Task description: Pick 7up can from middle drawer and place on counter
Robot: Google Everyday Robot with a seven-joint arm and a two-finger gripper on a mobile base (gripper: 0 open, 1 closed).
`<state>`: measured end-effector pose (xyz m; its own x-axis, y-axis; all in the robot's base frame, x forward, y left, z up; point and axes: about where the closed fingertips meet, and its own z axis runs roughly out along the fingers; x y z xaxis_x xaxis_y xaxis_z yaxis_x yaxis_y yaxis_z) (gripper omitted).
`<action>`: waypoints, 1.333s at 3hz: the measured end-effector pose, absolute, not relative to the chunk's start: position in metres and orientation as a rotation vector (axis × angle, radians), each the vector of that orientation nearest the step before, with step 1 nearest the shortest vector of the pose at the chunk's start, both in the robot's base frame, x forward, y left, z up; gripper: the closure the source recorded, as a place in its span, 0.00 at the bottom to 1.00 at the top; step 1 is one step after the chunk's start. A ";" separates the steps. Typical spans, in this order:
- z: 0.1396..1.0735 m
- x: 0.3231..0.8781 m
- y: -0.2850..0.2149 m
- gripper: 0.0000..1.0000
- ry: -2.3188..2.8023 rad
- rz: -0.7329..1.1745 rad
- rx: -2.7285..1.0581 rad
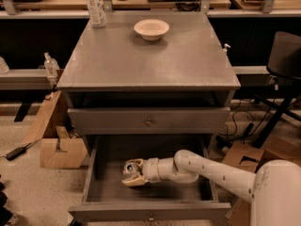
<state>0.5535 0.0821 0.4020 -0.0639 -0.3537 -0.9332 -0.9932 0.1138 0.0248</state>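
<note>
The counter is showing a plain matte grey, matching the middle drawer, while the bowl on it is looking cream-white and the bottle clear with a pale label. Down inside that drawer, the cream-tan gripper is sitting at the 7up can, which is gleaming silvery on top, and the arm behind it is showing glossy white.

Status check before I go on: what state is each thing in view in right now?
7up can: inside the middle drawer, right at the gripper.
Middle drawer: pulled open.
Upper drawer: shut.
Gripper: reached down into the middle drawer, at the 7up can.
Bowl: upright on the counter.
Bottle: standing at the counter's back left corner.
</note>
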 end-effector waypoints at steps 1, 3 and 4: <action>0.413 0.548 0.089 0.73 1.556 1.009 -1.381; 0.574 0.527 0.025 1.00 1.583 1.154 -1.497; 0.736 0.531 -0.030 1.00 1.546 1.118 -1.504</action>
<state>0.5305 -0.0303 0.7357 -0.0836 -0.3912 -0.9165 -0.9929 -0.0456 0.1101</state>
